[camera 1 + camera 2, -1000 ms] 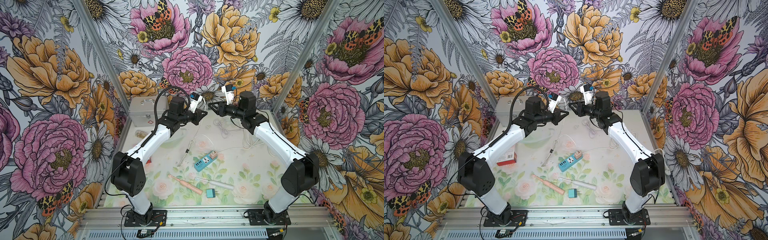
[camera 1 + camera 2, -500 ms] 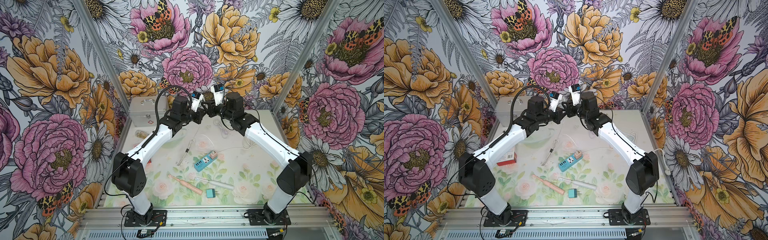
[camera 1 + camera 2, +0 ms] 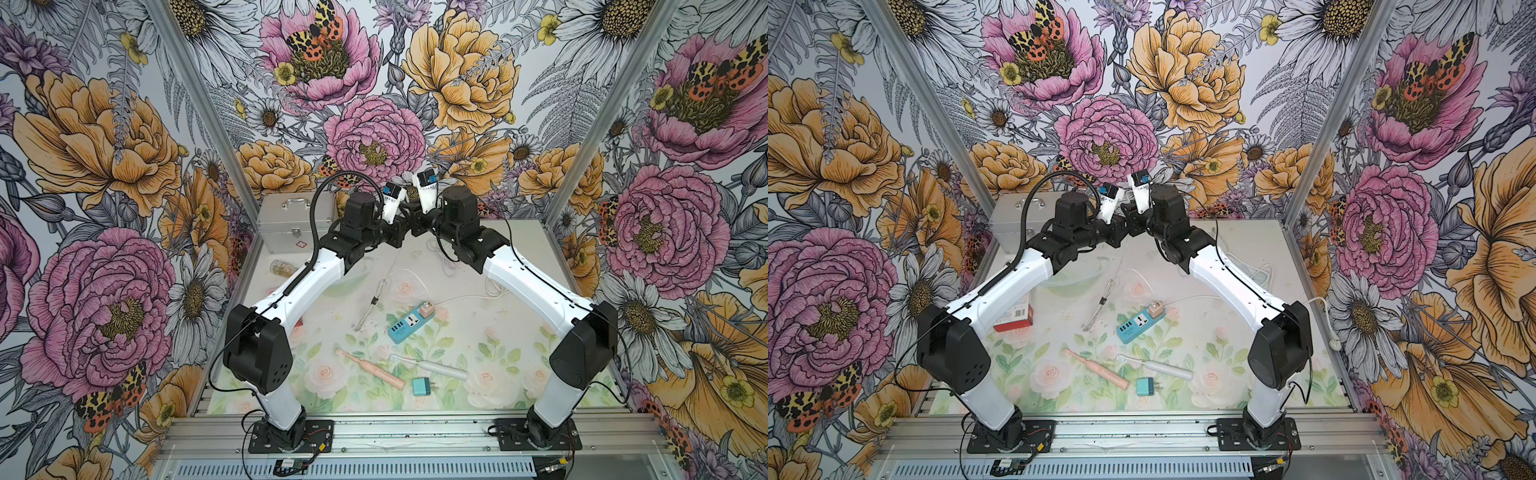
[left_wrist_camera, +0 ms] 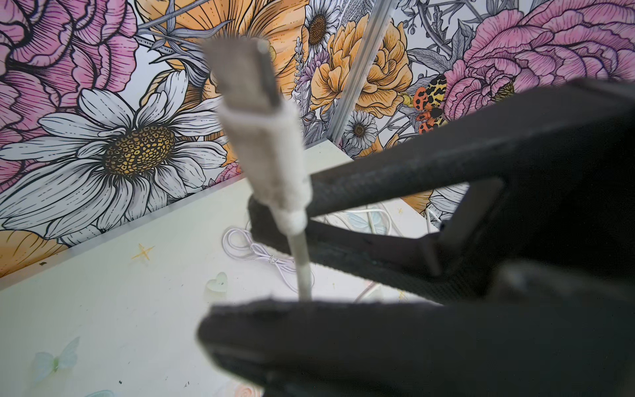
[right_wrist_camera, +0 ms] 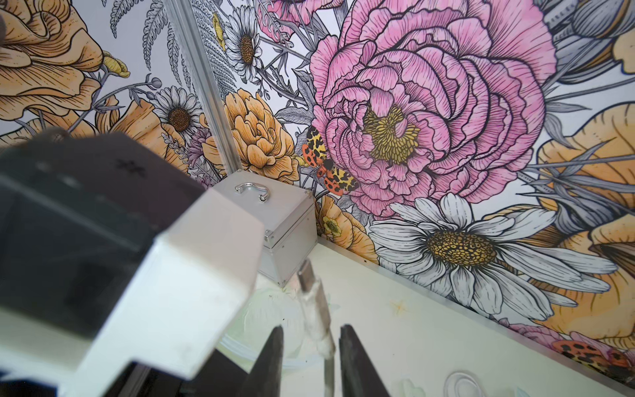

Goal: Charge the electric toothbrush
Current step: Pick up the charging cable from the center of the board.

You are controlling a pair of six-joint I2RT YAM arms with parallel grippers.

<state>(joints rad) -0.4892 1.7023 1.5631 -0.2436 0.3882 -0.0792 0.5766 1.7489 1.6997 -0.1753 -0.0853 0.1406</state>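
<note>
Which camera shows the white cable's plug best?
The left wrist view: the plug on the cable is close and large, though blurred. The right wrist view shows it smaller, farther off. In both top views the arms hide it.

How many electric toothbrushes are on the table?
2. The pink electric toothbrush near the front edge; the white electric toothbrush beside it, toward the robot's right. More may be hidden.

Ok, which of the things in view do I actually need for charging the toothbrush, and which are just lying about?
For the job: white cable, blue power strip, teal plug, pink toothbrush, white toothbrush (can't tell which one is meant).
Lying about: silver case, jar, red box.
</note>
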